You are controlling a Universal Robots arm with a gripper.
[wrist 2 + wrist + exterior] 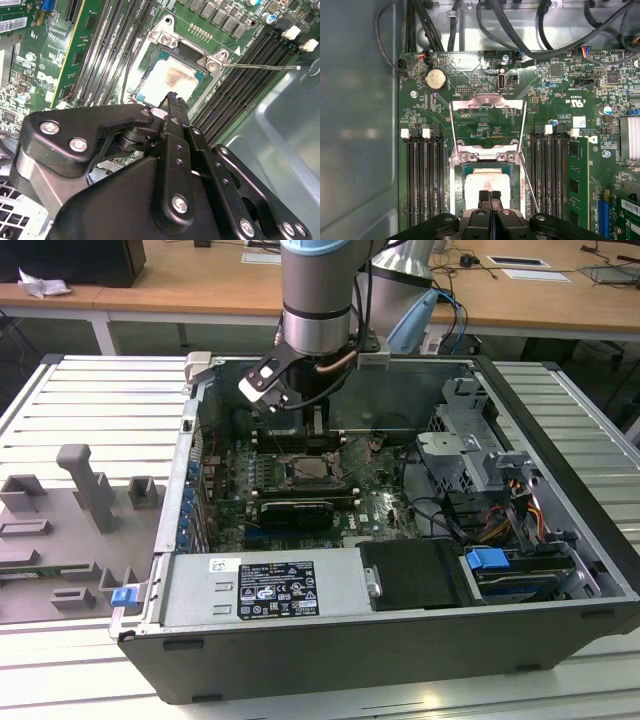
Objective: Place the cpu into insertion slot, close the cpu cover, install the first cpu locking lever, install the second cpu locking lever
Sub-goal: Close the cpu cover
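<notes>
Over cpu in insertion slot | hand clenched, empty | cpu cover open

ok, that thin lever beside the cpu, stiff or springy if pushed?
Probably springy: the lever is a long thin metal rod, free at its far end. Being round and shiny, it may slip off the fingers. It looks anchored at a corner by the cpu, so it would likely swing, not slide.
</notes>
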